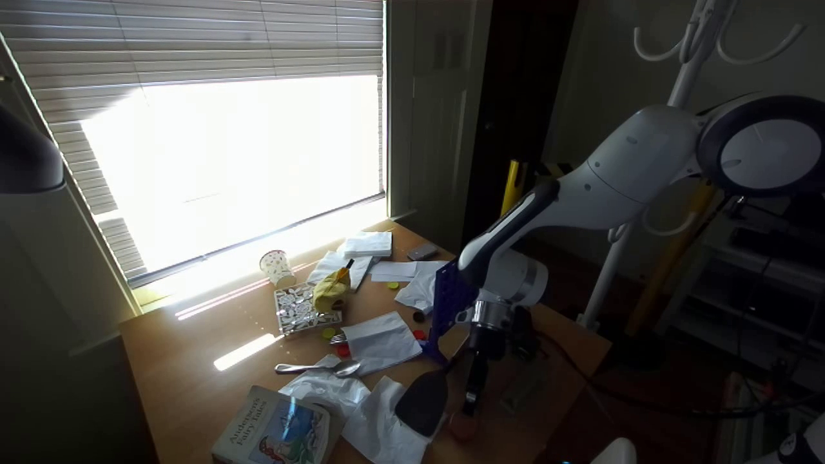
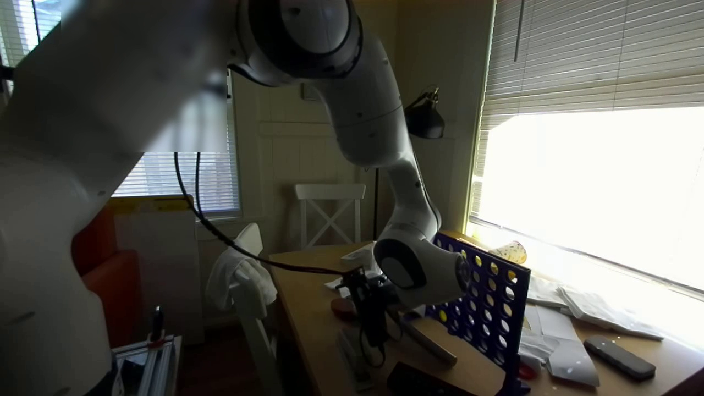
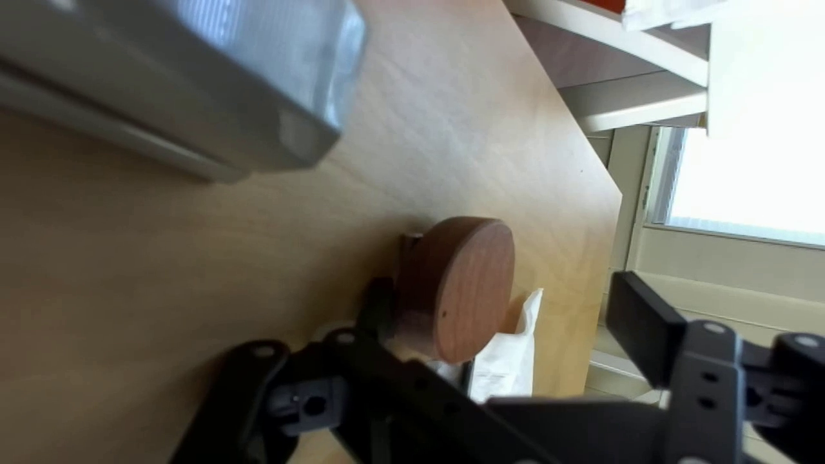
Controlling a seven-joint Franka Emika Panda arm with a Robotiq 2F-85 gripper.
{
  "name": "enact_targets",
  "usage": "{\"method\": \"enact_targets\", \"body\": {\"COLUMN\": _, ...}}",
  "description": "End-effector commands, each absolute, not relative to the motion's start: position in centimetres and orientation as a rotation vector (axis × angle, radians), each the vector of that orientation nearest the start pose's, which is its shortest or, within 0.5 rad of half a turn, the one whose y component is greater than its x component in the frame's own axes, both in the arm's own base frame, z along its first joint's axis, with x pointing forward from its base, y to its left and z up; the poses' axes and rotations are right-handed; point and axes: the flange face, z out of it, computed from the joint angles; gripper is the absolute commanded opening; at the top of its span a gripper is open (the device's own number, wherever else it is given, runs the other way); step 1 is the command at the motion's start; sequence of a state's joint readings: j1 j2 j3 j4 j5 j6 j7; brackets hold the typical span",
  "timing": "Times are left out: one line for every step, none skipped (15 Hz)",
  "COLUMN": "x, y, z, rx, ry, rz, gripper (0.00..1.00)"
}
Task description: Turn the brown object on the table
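My gripper (image 3: 509,312) stands with its fingers well apart, clamped on nothing, and in the wrist view the brown disc (image 3: 474,293) shows between them, nearer the lower finger (image 3: 379,308). I take that disc for the thing to turn — it is the brown piece at my fingertips, and it seems to lie about flat on the table (image 3: 161,270). The grey slab (image 2: 620,357), past the blue grid (image 2: 481,305) in an exterior view, strikes me as a less likely reading. The upper finger (image 3: 644,316) stands off the disc; whether the lower one touches the rim, or reaches beneath it, I can't tell.

The step in hand, I judge, is getting a hold. I'd settle the lower finger first, without scraping the wood, then bring the pads in slowly so they meet the disc squarely; a bite on its edge alone would probably let it roll out. Next I'd want a slight lift before rolling the wrist — otherwise the rim may drag and twist in my grip. The grey block (image 3: 193,84) near the gripper leaves less room on that side, so I'd turn away from it if the joints allow, and mind the spatula (image 1: 423,403), its blade near the disc.
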State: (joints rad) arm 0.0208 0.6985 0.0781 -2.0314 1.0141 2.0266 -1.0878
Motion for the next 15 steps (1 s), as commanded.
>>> {"method": "enact_targets", "body": {"x": 51.61, "y": 10.39, "z": 7.18, "rx": -2.117, "ry": -0.399, "rz": 0.283, "gripper": 0.82}}
{"method": "enact_targets", "body": {"x": 51.64, "y": 10.37, "z": 7.21, "rx": -2.117, "ry": -0.4, "rz": 0.282, "gripper": 0.82}}
{"method": "enact_targets", "body": {"x": 51.65, "y": 10.33, "z": 7.2, "rx": -2.116, "ry": -0.401, "rz": 0.281, "gripper": 0.8}}
{"method": "enact_targets", "body": {"x": 51.66, "y": 10.33, "z": 7.22, "rx": -2.116, "ry": -0.403, "rz": 0.28, "gripper": 0.79}}
{"method": "enact_targets", "body": {"x": 51.68, "y": 10.28, "z": 7.23, "rx": -2.114, "ry": -0.403, "rz": 0.279, "gripper": 0.78}}
{"method": "enact_targets", "body": {"x": 51.68, "y": 10.23, "z": 7.24, "rx": -2.114, "ry": -0.403, "rz": 0.278, "gripper": 0.76}}
{"method": "enact_targets", "body": {"x": 51.69, "y": 10.2, "z": 7.27, "rx": -2.113, "ry": -0.403, "rz": 0.276, "gripper": 0.74}}
{"method": "enact_targets", "body": {"x": 51.71, "y": 10.15, "z": 7.31, "rx": -2.113, "ry": -0.403, "rz": 0.276, "gripper": 0.74}}
{"method": "enact_targets", "body": {"x": 51.71, "y": 10.13, "z": 7.3, "rx": -2.111, "ry": -0.404, "rz": 0.274, "gripper": 0.7}}
{"method": "enact_targets", "body": {"x": 51.71, "y": 10.13, "z": 7.31, "rx": -2.109, "ry": -0.405, "rz": 0.272, "gripper": 0.71}}
{"method": "enact_targets", "body": {"x": 51.74, "y": 10.08, "z": 7.35, "rx": -2.102, "ry": -0.406, "rz": 0.272, "gripper": 0.7}}
{"method": "enact_targets", "body": {"x": 51.72, "y": 10.04, "z": 7.32, "rx": -2.088, "ry": -0.409, "rz": 0.271, "gripper": 0.7}}
{"method": "enact_targets", "body": {"x": 51.69, "y": 10.05, "z": 7.34, "rx": -2.072, "ry": -0.412, "rz": 0.272, "gripper": 0.7}}
{"method": "enact_targets", "body": {"x": 51.69, "y": 10.14, "z": 7.41, "rx": -2.053, "ry": -0.423, "rz": 0.27, "gripper": 0.7}}
{"method": "enact_targets", "body": {"x": 51.68, "y": 10.2, "z": 7.47, "rx": -2.037, "ry": -0.428, "rz": 0.271, "gripper": 0.71}}
